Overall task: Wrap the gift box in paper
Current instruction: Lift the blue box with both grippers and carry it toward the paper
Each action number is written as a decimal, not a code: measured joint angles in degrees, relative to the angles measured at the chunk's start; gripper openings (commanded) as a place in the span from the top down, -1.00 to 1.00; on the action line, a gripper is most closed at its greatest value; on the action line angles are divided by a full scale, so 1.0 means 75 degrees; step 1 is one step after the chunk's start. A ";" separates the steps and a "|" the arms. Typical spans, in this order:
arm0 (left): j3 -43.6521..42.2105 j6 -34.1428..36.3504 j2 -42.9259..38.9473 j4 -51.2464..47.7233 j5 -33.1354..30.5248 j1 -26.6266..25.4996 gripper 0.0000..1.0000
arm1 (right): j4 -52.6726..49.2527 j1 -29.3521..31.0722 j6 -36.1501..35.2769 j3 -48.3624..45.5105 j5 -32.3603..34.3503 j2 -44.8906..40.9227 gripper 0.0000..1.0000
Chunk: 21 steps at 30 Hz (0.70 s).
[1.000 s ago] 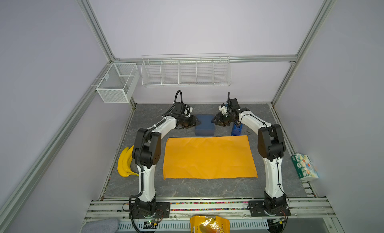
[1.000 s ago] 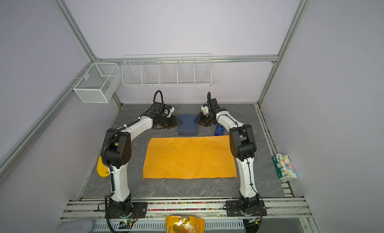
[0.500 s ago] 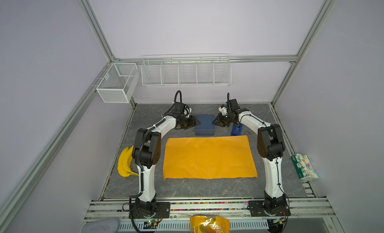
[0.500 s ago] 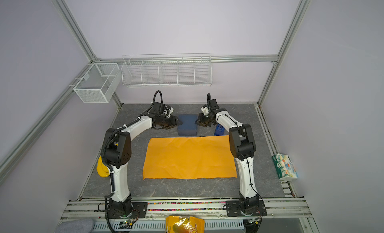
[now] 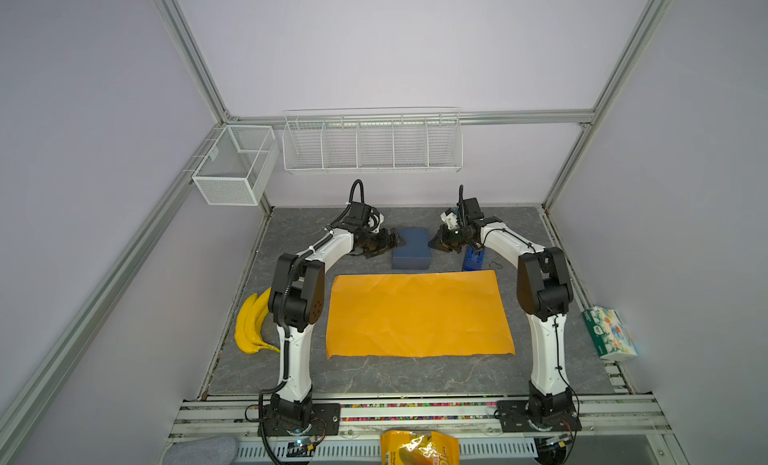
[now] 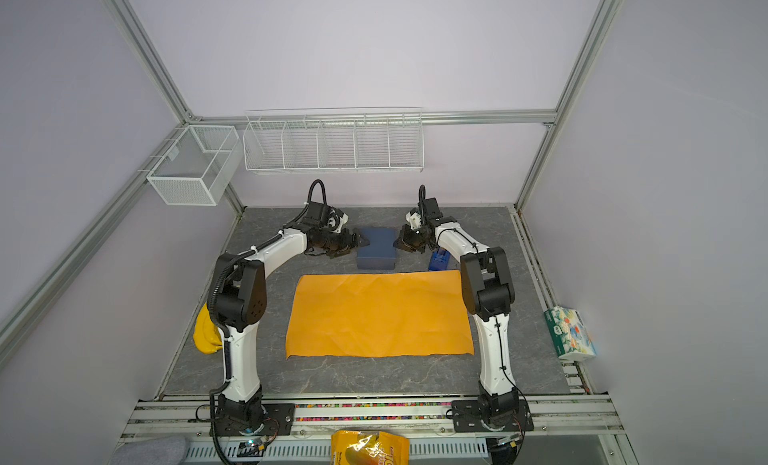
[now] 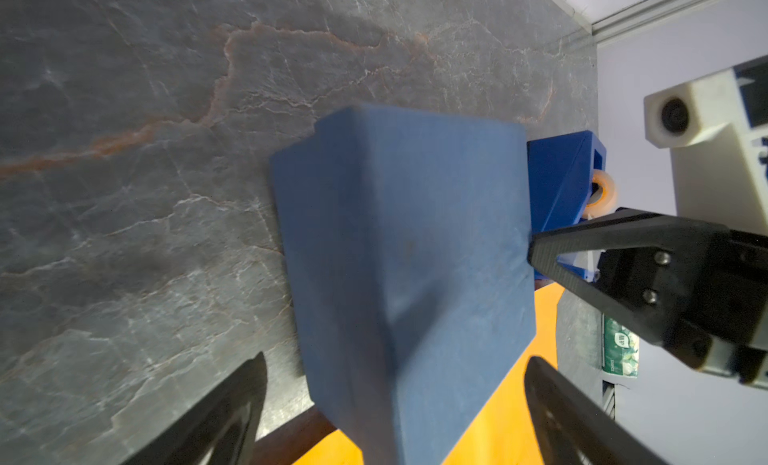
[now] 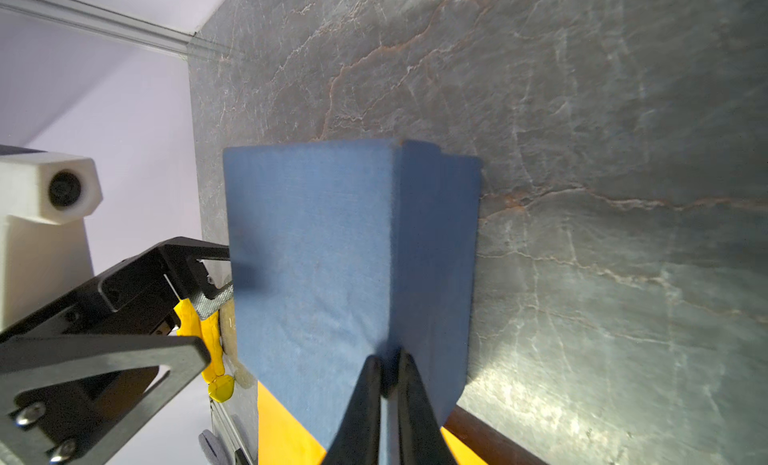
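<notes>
Navy cardboard gift box (image 5: 410, 247) sits at the table's rear, just beyond the far edge of the orange paper (image 5: 417, 313) and not yet on it; box squarish, set square to the sheet, directly between both grippers; left gripper (image 5: 395, 240) released, jaws wide astride the box's left side; right gripper (image 5: 432, 242) nearly closed on its right edge, apparently pinching it; judged next: box must come forward onto the paper; print on snack bag (image 5: 419, 448) and tissue pack (image 5: 609, 332) illegible.

Bananas (image 5: 251, 326), blue tape dispenser (image 5: 471, 259), tissue pack (image 5: 609, 332), yellow snack bag (image 5: 417, 448)
</notes>
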 measured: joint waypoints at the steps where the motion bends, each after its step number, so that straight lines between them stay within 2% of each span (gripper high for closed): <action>1: 0.0000 -0.0026 0.0026 0.0009 0.0006 0.0000 -0.95 | 0.0035 -0.0023 0.0029 -0.0038 -0.0023 -0.0015 0.77; 16: -0.0484 -0.1081 0.0192 0.1346 0.0597 0.0029 -1.00 | 0.0184 -0.0245 0.0140 -0.0224 -0.0052 -0.0064 0.78; 21: -0.0510 -0.1422 0.0283 0.1818 0.0801 0.0029 -0.88 | 0.0184 -0.0268 0.0143 -0.0227 -0.0041 -0.0064 0.77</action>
